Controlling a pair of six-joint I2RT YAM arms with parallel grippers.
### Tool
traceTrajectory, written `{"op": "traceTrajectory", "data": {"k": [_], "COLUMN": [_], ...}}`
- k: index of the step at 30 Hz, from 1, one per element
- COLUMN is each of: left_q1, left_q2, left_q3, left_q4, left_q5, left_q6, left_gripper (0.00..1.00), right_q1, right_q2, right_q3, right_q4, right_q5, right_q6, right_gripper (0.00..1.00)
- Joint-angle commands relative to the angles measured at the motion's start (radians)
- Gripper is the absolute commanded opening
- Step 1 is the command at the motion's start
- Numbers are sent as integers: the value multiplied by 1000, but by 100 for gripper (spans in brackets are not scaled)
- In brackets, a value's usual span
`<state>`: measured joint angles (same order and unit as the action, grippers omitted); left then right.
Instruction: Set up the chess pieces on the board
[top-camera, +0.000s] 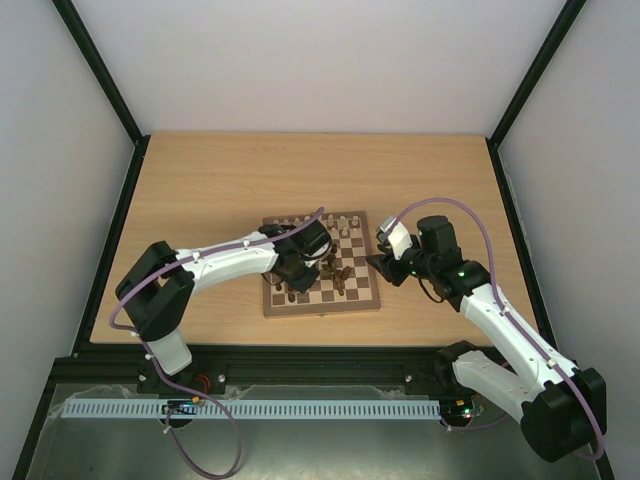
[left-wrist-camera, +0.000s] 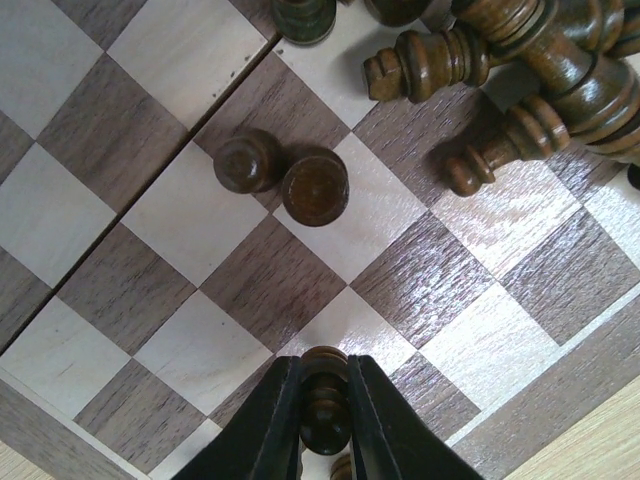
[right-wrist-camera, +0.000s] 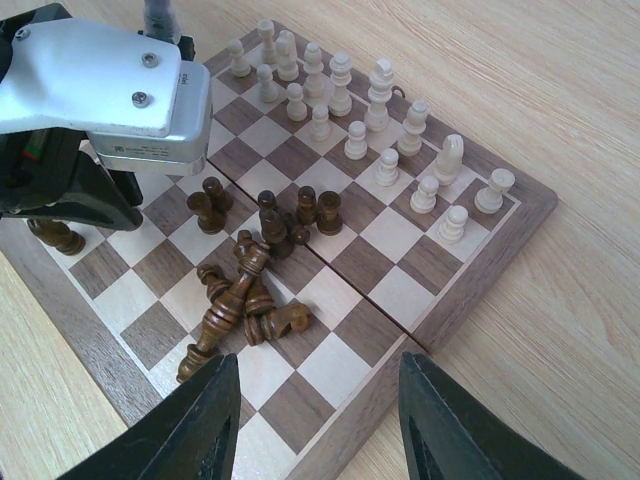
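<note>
While the left jaws pinch 1 dark piece (left-wrist-camera: 325, 405) over the board (left-wrist-camera: 250, 290), near its border, the right jaws hang spread and empty at the board's right edge. The board lies on the bench (top-camera: 200, 190). The cream pieces (right-wrist-camera: 350, 110) stand along 1 side, and most dark pieces (right-wrist-camera: 245, 300) lie in a heap at mid-board. I judge the step to be setting this dark piece on its home square. The next move calls for a straight descent and a gentle release, clear of the 2 pawns (left-wrist-camera: 285, 175) nearby.
</note>
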<state>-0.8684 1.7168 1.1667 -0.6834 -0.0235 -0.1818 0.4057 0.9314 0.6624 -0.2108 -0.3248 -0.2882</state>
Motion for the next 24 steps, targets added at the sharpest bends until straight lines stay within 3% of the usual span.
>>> {"op": "traceTrajectory", "data": {"k": [1, 24], "left_q1": [-9, -45], "left_q2": [17, 39], "left_q3": [28, 30], "left_q4": [-42, -62], "left_q5": [-7, -13], "left_q6": [17, 20], "left_gripper": [16, 17], "right_q1": [-3, -4], "right_q2": [-3, 10], "right_q3": [-9, -9], "right_q4": [-5, -9], "right_q5": [-18, -22], "right_q6": [-11, -15], "right_gripper": [45, 45]}}
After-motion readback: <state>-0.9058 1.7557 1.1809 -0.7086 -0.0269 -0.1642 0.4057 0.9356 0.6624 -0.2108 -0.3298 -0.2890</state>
